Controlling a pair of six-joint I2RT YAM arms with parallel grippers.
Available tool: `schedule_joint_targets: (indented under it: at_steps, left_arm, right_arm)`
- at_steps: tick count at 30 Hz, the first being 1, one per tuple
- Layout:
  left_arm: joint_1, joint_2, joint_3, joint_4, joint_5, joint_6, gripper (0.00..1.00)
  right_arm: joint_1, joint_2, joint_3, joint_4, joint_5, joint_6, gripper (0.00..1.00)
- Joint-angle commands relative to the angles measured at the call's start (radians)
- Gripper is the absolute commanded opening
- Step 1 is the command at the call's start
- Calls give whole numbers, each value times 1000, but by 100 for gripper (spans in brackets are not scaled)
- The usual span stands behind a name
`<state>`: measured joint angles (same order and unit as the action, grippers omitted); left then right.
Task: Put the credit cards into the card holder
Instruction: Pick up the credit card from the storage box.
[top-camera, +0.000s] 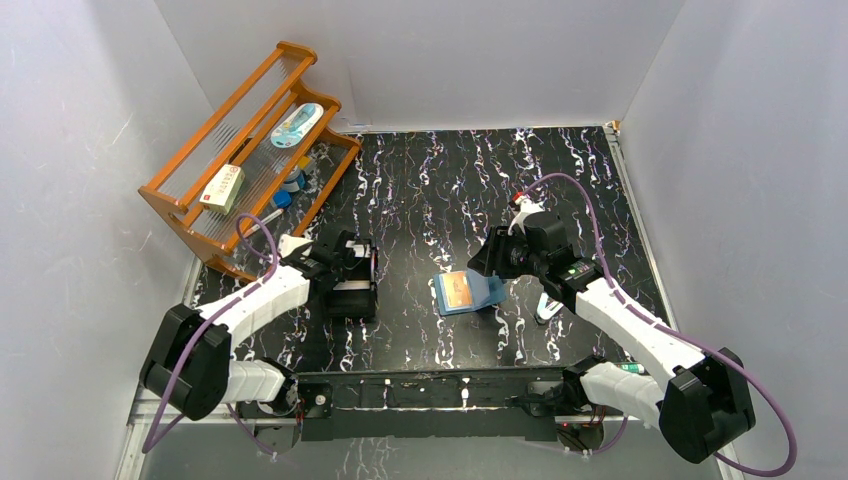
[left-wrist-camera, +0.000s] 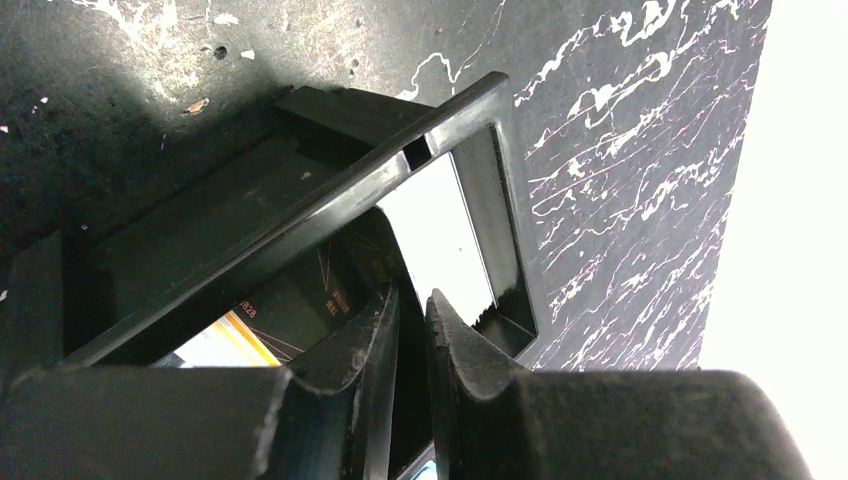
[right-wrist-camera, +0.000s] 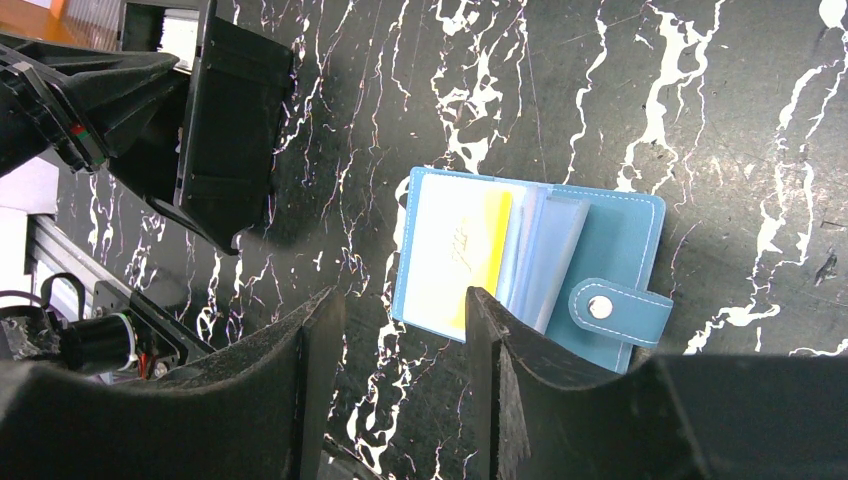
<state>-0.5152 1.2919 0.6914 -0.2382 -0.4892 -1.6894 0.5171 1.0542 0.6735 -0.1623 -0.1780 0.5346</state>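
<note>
while open, card holder (top-camera: 489, 290) tab rightward

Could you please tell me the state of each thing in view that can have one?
card holder: open, flat on the table
yellow-white credit card: lying in the holder
black box: open-topped, cards inside
left claw: nearly closed inside the box, grip unclear
right claw: open, poised at the card holder
</note>
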Motion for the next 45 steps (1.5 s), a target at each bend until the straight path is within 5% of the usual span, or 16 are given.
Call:
schedule_joint_targets:
  at_steps: [1,28,39,45]
  left_arm:
    - [-2,-44,39,7,-61,7,13]
    - [-2,-141,126,-273,61,-137,0]
    - [-2,-201,197,-267,130,203,0]
    - [-3,-271,159,-23,394,632,0]
  right_arm:
    - [-4,-21,35,27,5,-1,56]
    - [-5,-23,32,24,-5,15,57]
    - [-6,89,71,-68,100,-35,56]
    - [-4,145,89,-106,169,-100,57]
